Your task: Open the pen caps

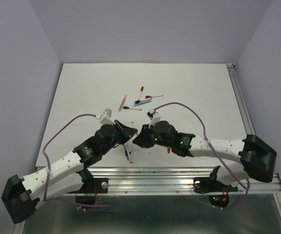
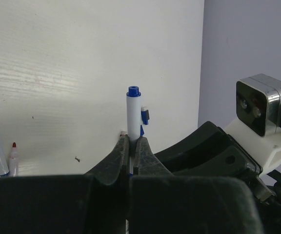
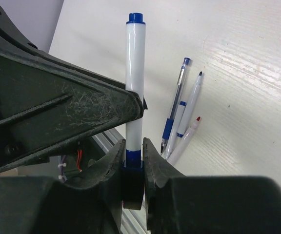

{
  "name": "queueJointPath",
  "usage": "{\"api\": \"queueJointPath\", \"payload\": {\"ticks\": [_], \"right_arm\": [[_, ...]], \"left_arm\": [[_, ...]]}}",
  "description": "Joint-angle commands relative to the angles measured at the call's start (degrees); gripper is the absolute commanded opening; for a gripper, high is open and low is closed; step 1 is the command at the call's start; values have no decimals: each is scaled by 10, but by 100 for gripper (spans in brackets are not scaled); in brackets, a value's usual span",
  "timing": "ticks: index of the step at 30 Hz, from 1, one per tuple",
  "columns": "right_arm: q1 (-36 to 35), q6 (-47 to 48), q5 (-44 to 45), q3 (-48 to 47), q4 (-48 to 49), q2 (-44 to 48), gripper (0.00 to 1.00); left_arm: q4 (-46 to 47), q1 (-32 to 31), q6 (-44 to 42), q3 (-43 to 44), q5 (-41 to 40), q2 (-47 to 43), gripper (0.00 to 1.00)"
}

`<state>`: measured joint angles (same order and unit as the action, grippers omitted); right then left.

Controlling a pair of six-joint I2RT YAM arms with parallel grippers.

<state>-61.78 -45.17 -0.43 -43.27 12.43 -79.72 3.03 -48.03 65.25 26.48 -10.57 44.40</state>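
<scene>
Two arms meeting over the near part of the white table [image 1: 189,83], with one pen held between them. The left pincer [image 2: 130,144] is fully closed on the white pen barrel [image 3: 134,63], gripping it partway along its length. The barrel stands upright in both wrist views and ends in a blue end plug [image 3: 135,18] at the far tip. The right pincer [image 3: 134,146] is closed to a narrow gap around the blue cap [image 3: 132,161] at the near end of the same pen, one finger pressed to each side of it. The cap is seated on the barrel, just below the left finger that crosses the right wrist view. Several loose pens [image 3: 182,117] lie on the table beside the held pen, two of them with bare tips, one dark and one red. A further scatter of pens [image 1: 141,101] lies towards the middle of the table, well apart from both pincers.
</scene>
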Motion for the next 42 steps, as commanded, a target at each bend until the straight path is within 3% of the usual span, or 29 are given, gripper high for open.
{"api": "queueJointPath", "payload": {"ticks": [1, 5, 8, 12, 17, 20, 23, 26, 29, 33, 42], "right_arm": [[-31, -27, -77, 28, 2, 44, 1], [-86, -55, -78, 68, -4, 76, 1], [-131, -86, -54, 90, -8, 86, 1], [-152, -132, -40, 124, 22, 87, 1], [-161, -140, -26, 136, 27, 97, 1], [-162, -151, 30, 131, -37, 114, 1], [-156, -161, 119, 106, -163, 129, 2], [-118, -183, 195, 91, -265, 149, 3], [-57, -177, 219, 91, -335, 168, 4], [28, -150, 239, 86, -394, 178, 7], [81, -186, 286, 99, -511, 217, 13]], "left_arm": [[20, 7, -21, 41, -121, 36, 0], [42, 43, -61, 98, -167, 96, 0], [64, 85, -79, 126, -125, 139, 0], [80, 139, -90, 159, -106, 177, 0], [66, 163, -100, 162, -126, 173, 0], [65, 167, -129, 148, -100, 155, 0], [55, 166, -154, 118, -34, 140, 0], [40, 162, -173, 94, 59, 157, 0], [22, 132, -178, 77, 90, 179, 0], [-2, 74, -182, 77, 80, 193, 0], [-71, -1, -203, 121, 58, 271, 0]]}}
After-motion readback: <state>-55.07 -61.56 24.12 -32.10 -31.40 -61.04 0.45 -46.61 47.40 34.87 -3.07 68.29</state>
